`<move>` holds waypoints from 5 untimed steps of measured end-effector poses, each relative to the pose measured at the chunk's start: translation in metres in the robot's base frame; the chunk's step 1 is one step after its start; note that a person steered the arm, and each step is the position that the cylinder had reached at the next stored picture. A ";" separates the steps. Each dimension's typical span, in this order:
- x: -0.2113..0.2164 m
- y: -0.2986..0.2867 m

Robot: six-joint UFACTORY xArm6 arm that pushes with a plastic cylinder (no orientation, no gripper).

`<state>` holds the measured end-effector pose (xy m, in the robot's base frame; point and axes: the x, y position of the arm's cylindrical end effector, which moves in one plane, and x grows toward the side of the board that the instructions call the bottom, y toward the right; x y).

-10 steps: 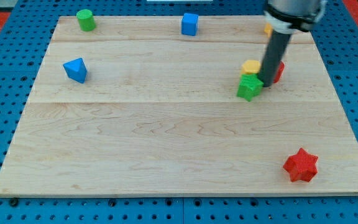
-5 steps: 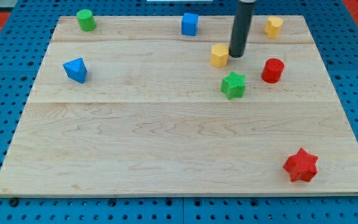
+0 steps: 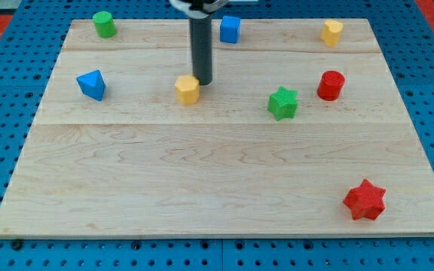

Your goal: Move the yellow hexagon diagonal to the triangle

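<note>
Having no hand to spread or pinch, we set our tip [image 3: 202,81] against the yellow hexagon [image 3: 187,89] mid-bench on its far-right side, to shove it left toward the blue triangle [image 3: 91,84].

My tip [image 3: 203,81] stood just right of the yellow hexagon [image 3: 187,89], seemingly touching it. The blue triangle [image 3: 91,84] lay well apart toward the view's left.

On the wooden board [image 3: 202,188]: green cylinder [image 3: 104,24] at top left, blue cube [image 3: 230,29] top middle, yellow heart [image 3: 331,32] top right — red cylinder [image 3: 330,85] below it, green star [image 3: 282,102] nearby — red star [image 3: 365,199] at bottom right.
</note>
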<state>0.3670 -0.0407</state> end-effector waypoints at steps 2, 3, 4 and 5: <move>0.032 -0.055; 0.026 -0.085; 0.065 -0.085; 0.106 -0.082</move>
<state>0.4735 -0.1228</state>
